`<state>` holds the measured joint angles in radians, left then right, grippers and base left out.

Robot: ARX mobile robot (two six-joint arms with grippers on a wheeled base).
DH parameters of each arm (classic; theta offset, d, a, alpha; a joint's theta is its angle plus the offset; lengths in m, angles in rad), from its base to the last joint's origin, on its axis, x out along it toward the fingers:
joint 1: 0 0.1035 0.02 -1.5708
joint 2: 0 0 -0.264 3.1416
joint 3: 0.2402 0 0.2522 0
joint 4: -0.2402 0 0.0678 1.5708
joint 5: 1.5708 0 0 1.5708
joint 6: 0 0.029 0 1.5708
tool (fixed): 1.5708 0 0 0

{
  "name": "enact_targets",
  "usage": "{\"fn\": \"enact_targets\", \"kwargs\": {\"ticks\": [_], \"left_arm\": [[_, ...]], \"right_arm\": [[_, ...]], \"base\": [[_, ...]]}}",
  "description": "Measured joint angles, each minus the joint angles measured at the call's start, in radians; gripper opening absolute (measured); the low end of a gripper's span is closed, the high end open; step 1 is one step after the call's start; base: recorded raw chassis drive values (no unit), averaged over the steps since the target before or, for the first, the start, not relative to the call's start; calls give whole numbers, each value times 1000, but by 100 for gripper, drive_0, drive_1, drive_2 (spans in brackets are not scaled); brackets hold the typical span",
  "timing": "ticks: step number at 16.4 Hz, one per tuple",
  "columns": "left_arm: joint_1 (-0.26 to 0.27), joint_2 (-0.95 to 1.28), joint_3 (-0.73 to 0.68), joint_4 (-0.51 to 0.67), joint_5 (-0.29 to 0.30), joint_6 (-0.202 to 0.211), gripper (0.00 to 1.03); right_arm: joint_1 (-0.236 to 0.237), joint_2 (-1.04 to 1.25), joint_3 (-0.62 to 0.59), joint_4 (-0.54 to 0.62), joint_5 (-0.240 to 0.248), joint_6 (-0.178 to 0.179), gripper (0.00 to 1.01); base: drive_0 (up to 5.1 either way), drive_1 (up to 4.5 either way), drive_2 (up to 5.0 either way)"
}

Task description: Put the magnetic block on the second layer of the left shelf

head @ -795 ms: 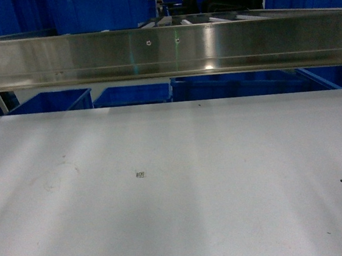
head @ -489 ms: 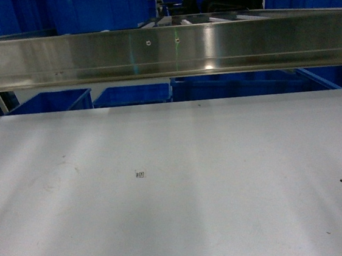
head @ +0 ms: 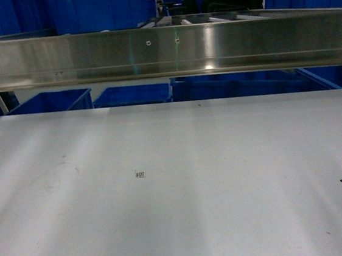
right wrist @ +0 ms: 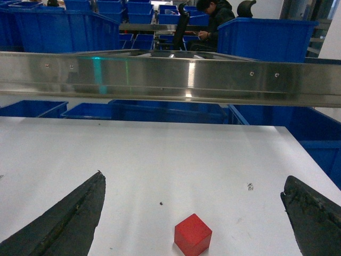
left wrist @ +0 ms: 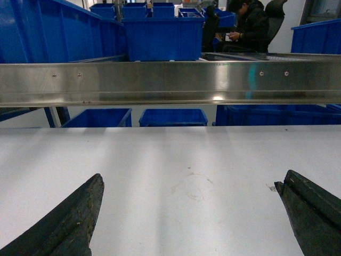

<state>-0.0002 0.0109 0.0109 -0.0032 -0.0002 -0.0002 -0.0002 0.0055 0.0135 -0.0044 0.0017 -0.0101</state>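
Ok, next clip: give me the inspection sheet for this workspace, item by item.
Surface: white tabletop, flat, with faint scuffs and a few small dark specks.
Job's things: red block sits on the tabletop, seen only in the right wrist view, ahead of the right gripper's fingers and not touching them. The shelf's second layer cannot be made out.
Clutter: one tiny printed marker on the tabletop.
Grippers: left gripper open, nothing between its fingers; right gripper open and empty.
Cables: nothing seen.
Surroundings: steel beam across the far edge; blue bins behind it; a seated person in dark clothes further back.
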Motion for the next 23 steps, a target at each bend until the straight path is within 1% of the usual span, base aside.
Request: {"fn": "enact_targets", "kwargs": {"ticks": [9, 10, 11, 12, 13, 14, 15, 16, 17, 18, 19, 20, 21, 22, 23], "left_arm": [[0, 0, 0, 0, 0, 0, 98], [0, 0, 0, 0, 0, 0, 98], [0, 0, 0, 0, 0, 0, 98], [0, 0, 0, 0, 0, 0, 98], [0, 0, 0, 0, 0, 0, 98], [0, 0, 0, 0, 0, 0, 98], [0, 0, 0, 0, 0, 0, 98], [0, 0, 0, 0, 0, 0, 98], [0, 0, 0, 0, 0, 0, 98], [0, 0, 0, 0, 0, 0, 98], [0, 0, 0, 0, 0, 0, 98], [0, 0, 0, 0, 0, 0, 98], [0, 0, 0, 0, 0, 0, 98], [0, 0, 0, 0, 0, 0, 98], [0, 0, 0, 0, 0, 0, 98]], "right_arm": [[0, 0, 0, 0, 0, 0, 98], [2, 12, -1, 25, 2, -2, 98], [-12, 139, -2, 204, -13, -10, 98], [-50, 298, 0, 321, -37, -3, 98], [-59, 335, 0, 346, -38, 0, 98], [-108, 565, 16, 475, -40, 20, 98], [-145, 812, 85, 573, -59, 42, 98], [-149, 1010, 188, 601, -79, 52, 98], [-152, 1154, 254, 616, -116, 64, 98], [-151, 1274, 294, 605, -150, 71, 98], [-150, 1382, 314, 595, -160, 74, 98], [-142, 1439, 323, 593, -157, 74, 98], [-134, 1479, 329, 613, -140, 73, 98], [-128, 1513, 336, 631, -137, 73, 98], [-115, 1574, 341, 676, -123, 74, 98]], "base": [[0, 0, 0], [0, 0, 0], [0, 0, 0], [0, 0, 0], [0, 0, 0], [0, 0, 0], [0, 0, 0], [0, 0, 0], [0, 0, 0], [0, 0, 0], [0, 0, 0], [0, 0, 0], [0, 0, 0], [0, 0, 0], [0, 0, 0]]}}
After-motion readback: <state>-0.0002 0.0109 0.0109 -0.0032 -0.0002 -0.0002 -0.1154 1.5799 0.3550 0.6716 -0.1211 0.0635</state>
